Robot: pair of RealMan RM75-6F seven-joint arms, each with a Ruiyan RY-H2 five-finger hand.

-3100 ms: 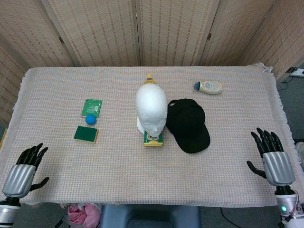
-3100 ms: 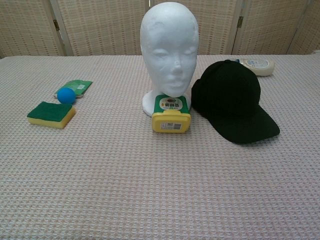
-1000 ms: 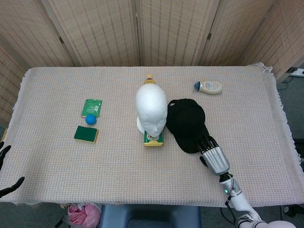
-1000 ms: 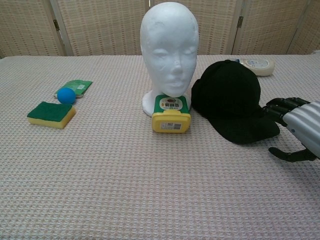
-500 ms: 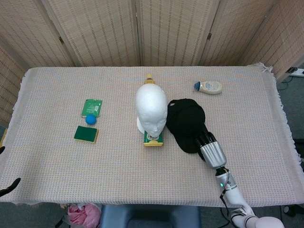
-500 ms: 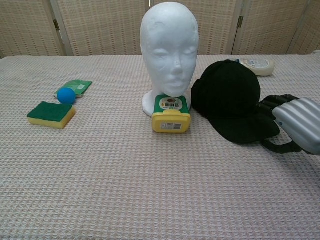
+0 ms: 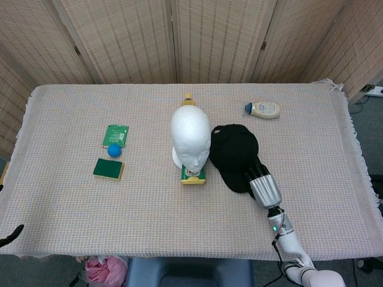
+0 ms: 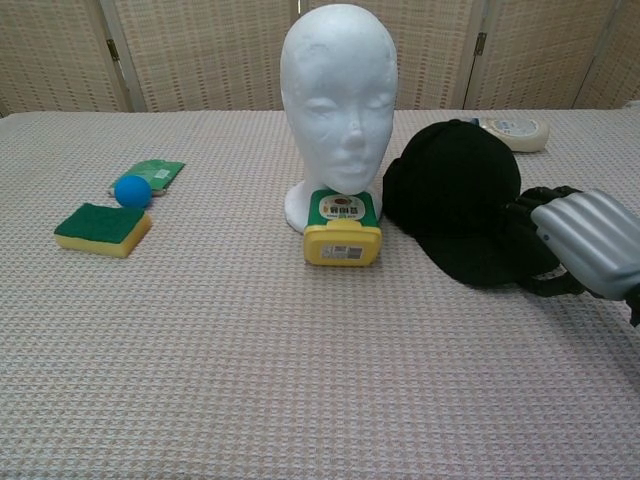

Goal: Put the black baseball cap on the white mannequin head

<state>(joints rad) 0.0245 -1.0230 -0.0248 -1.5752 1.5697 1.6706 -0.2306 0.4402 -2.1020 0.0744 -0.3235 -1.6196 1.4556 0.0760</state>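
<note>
One black cap (image 7: 233, 152), brim under right robot hand (image 7: 263, 186)

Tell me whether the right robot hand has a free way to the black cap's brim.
Probably yes: the right robot hand already sits at the brim of the black cap, with nothing between them. Whether it has a grip is unclear.

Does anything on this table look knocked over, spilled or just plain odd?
Nothing is spilled or broken. The bottle at the far side lies on its side. A yellow box sits right against the mannequin head, hiding part of its base.
</note>
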